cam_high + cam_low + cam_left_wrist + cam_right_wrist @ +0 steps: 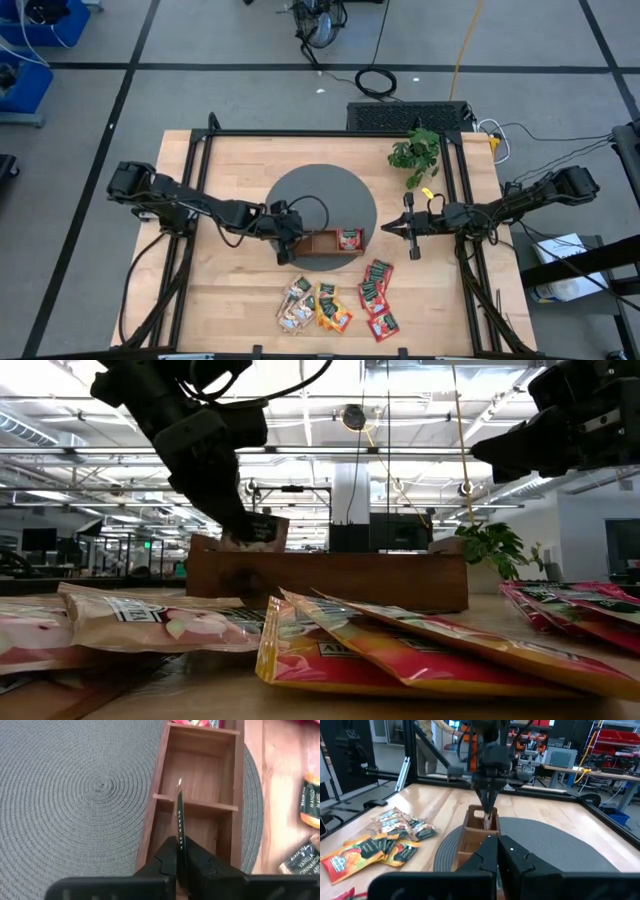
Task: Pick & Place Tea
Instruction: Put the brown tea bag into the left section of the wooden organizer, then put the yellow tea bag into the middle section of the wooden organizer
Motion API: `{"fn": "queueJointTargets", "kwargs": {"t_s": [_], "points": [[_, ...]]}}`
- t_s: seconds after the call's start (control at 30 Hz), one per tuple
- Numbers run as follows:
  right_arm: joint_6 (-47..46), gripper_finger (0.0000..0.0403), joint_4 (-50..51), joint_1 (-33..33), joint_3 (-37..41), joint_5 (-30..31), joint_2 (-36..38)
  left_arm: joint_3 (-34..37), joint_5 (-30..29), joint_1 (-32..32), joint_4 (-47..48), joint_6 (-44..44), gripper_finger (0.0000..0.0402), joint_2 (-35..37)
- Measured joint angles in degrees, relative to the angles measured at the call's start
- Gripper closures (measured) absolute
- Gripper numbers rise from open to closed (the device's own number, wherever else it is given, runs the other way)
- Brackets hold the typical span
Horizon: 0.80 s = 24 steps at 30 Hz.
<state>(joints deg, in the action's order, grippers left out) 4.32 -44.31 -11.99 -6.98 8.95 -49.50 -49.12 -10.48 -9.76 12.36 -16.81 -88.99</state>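
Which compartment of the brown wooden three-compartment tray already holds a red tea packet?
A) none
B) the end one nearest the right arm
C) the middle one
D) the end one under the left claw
B: in the high view a red tea packet lies in the end of the brown wooden three-compartment tray nearest the right arm, while the middle compartment shows bare wood in the left wrist view.

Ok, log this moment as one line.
left gripper: holds thin dark-edged tea packet edge-on over brown wooden three-compartment tray | right gripper: shut, waiting beside tray | red packets in far compartment
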Motion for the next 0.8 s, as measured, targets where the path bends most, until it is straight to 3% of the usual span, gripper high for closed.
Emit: {"fn": "queueJointTargets", "kwargs": {"t_s": [0.5,0.8], "points": [[0.0,0.0403,0.0,0.0,0.0,0.0,0.0,0.0,0.0,1.6,0.9,0.2,0.0226,1.5],[0.3,0.0403,0.1,0.0,0.0,0.0,0.0,-0.5,1.6,2.9,3.0,-2.9,0.0185,12.1]]}}
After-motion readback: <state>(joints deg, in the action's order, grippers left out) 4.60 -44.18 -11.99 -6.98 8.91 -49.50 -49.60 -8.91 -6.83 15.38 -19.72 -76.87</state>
